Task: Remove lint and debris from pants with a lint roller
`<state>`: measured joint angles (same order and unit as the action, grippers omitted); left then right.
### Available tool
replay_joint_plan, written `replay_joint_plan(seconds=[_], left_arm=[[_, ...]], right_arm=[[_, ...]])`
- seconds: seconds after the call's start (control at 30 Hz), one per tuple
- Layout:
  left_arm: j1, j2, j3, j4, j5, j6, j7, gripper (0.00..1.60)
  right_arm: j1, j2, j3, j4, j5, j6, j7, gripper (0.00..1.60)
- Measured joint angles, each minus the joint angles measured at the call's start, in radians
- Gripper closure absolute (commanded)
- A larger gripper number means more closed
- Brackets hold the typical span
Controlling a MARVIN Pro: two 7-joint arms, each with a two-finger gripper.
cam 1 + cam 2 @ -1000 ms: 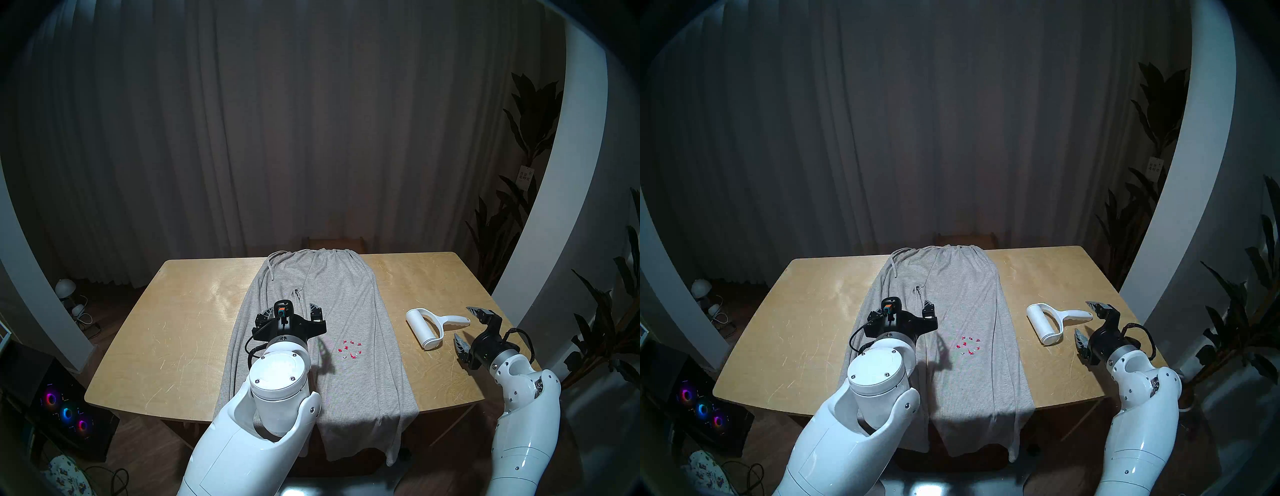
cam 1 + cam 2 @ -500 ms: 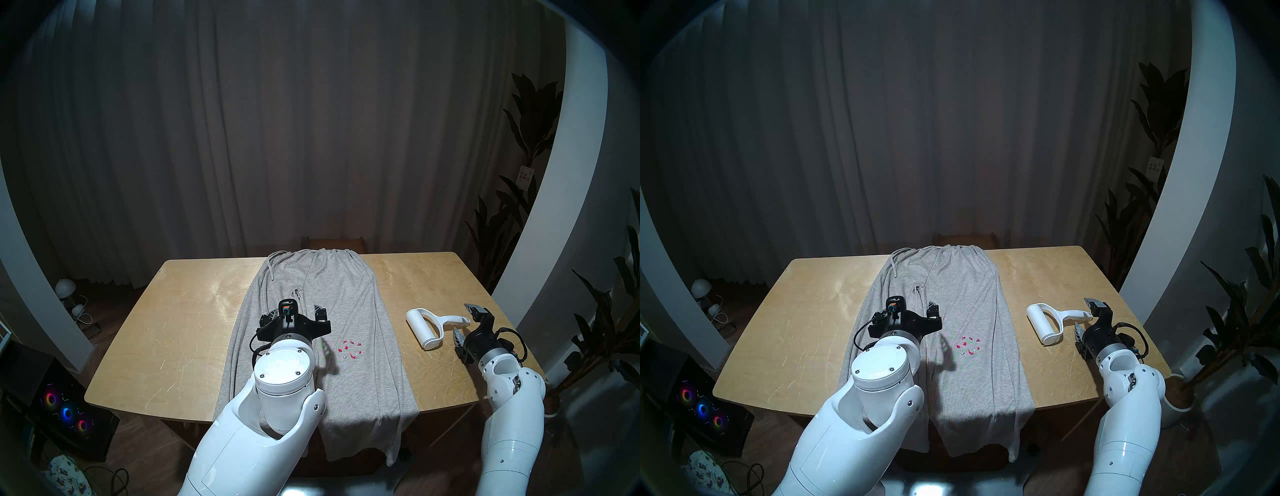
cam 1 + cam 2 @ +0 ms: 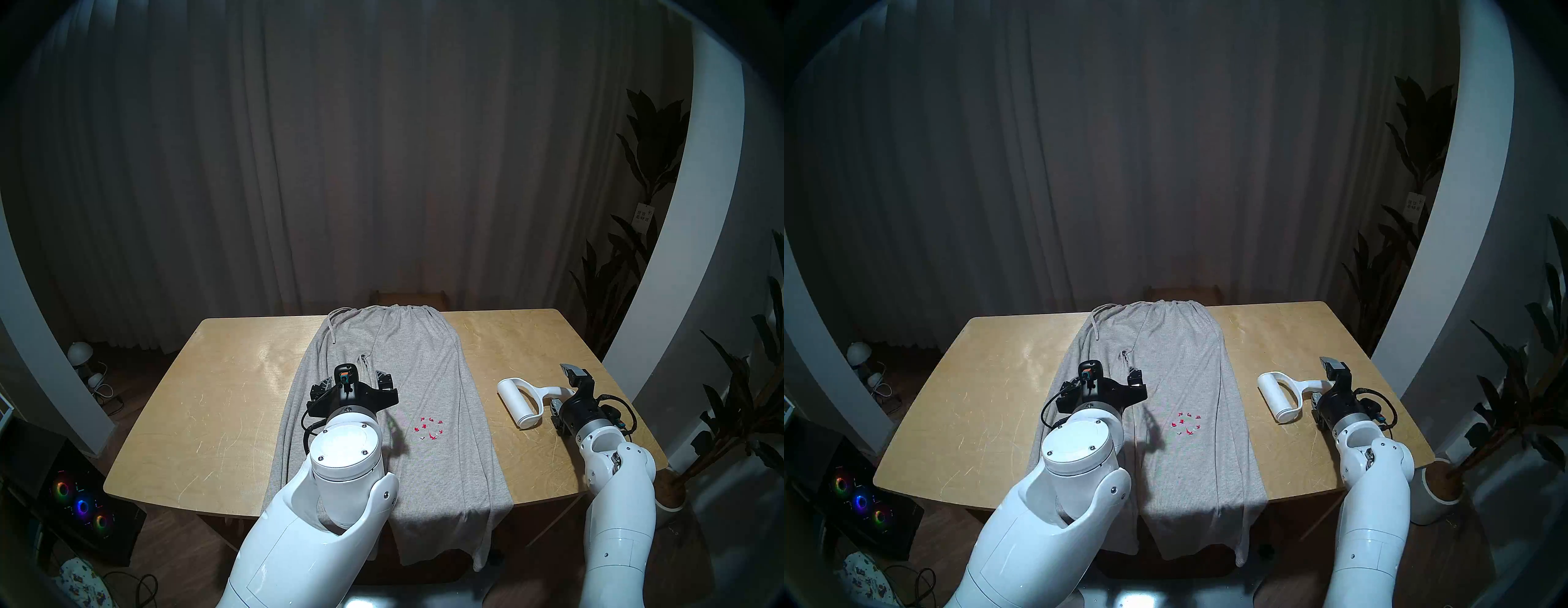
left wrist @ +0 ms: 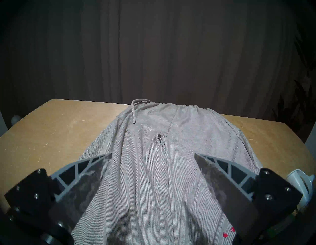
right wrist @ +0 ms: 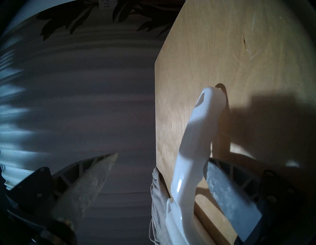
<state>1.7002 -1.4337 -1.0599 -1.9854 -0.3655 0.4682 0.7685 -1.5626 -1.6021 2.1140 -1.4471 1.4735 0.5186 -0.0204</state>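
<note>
A: In the head view, what is hard to see?

B: The right gripper (image 3: 562, 388) sits around the lint roller (image 3: 522, 402) handle, so the handle's end is hidden. One finger is above it and one is below, spread wide and not squeezing. The roller lies flat on the table (image 3: 220, 403), right of the pants (image 3: 424, 365), with bare wood all around it.

A: And the left wrist view?

B: The left gripper (image 4: 153, 156) hangs wide open over the pants and holds nothing. The lint and debris (image 4: 228, 237) peeks out at the bottom, mostly cut off. The roller is a white sliver behind the right finger.

A: The right wrist view?

B: It is turned sideways. The handle passes between the fingers (image 5: 227, 193), with the table edge just beside it. I cannot tell if that finger touches it.
</note>
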Motion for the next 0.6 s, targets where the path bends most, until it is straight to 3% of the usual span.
replay_joint_plan(seconds=[0.6], left_arm=[[-0.02,0.037,0.078,0.015,-0.045,-0.033,0.055,0.0]], right_arm=[[0.064,0.06,-0.013,0.09,0.013,0.042,0.0,0.0]])
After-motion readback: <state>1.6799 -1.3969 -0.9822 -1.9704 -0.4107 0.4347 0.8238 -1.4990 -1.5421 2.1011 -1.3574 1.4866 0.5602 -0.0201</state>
